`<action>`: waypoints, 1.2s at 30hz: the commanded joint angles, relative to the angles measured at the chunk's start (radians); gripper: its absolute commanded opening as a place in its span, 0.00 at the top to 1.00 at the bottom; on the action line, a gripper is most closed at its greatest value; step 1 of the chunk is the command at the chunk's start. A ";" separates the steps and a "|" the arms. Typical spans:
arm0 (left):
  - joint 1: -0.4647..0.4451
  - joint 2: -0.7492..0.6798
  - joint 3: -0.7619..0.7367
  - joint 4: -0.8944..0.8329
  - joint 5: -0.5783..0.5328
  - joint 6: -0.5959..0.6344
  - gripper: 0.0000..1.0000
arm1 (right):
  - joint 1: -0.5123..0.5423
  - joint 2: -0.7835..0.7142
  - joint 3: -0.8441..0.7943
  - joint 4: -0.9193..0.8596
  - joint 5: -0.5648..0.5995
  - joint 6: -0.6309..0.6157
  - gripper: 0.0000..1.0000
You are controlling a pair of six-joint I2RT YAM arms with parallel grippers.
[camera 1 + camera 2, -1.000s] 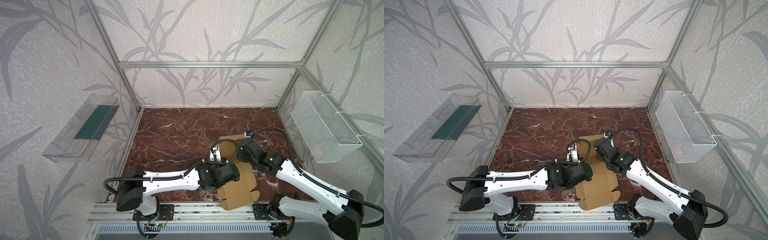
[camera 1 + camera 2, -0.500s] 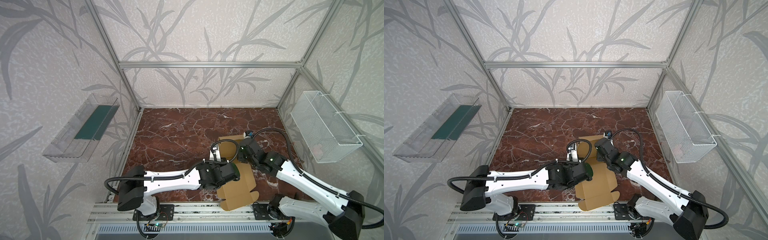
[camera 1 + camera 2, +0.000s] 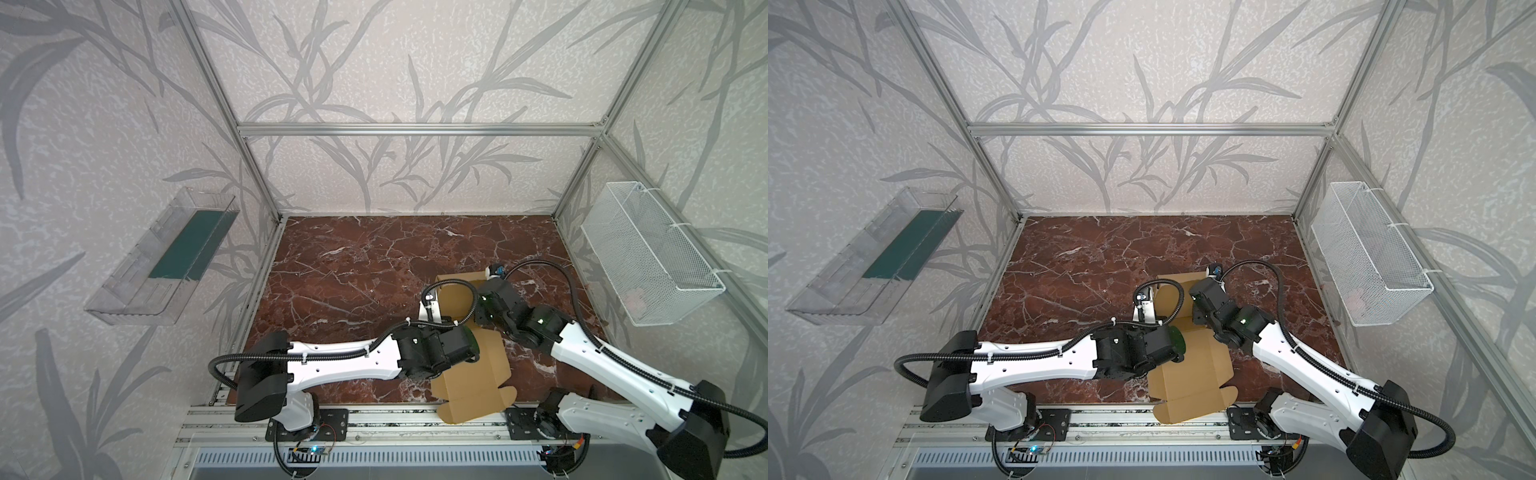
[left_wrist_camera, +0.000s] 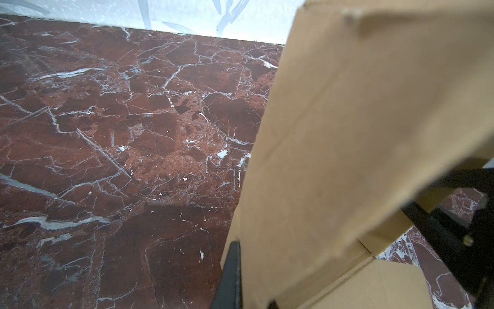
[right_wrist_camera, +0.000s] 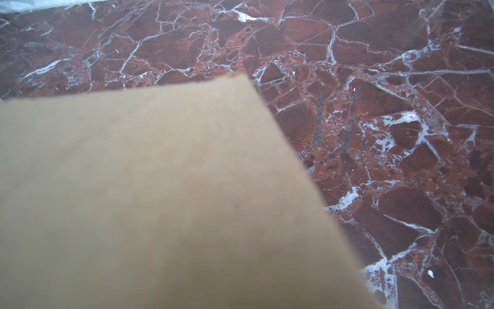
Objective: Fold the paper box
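Frontward, paper box (image 3: 482, 374) past table (image 3: 353, 257) edge.

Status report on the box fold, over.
Left gripper shut on paper box, one panel raised. Right gripper at that panel, jaws hidden. Front edge overhangs table. Cable loops over panel.

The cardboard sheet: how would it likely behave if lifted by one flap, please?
Probably hinges at its creases: one panel of the cardboard sheet stands raised. Thin, so likely light; may slide on the smooth marble tabletop.
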 commanded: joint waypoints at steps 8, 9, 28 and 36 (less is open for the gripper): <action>-0.011 0.000 0.056 0.069 0.008 -0.048 1.00 | 0.005 -0.045 -0.023 0.019 -0.072 0.049 0.72; -0.009 0.001 0.053 0.066 0.006 -0.050 1.00 | 0.005 -0.059 -0.023 0.016 -0.082 0.051 0.68; 0.058 0.042 0.025 0.044 0.036 -0.065 1.00 | 0.074 -0.318 -0.028 -0.132 -0.133 0.056 0.33; 0.069 0.021 -0.003 0.048 0.037 -0.043 1.00 | 0.074 -0.388 0.021 -0.223 -0.085 0.010 0.30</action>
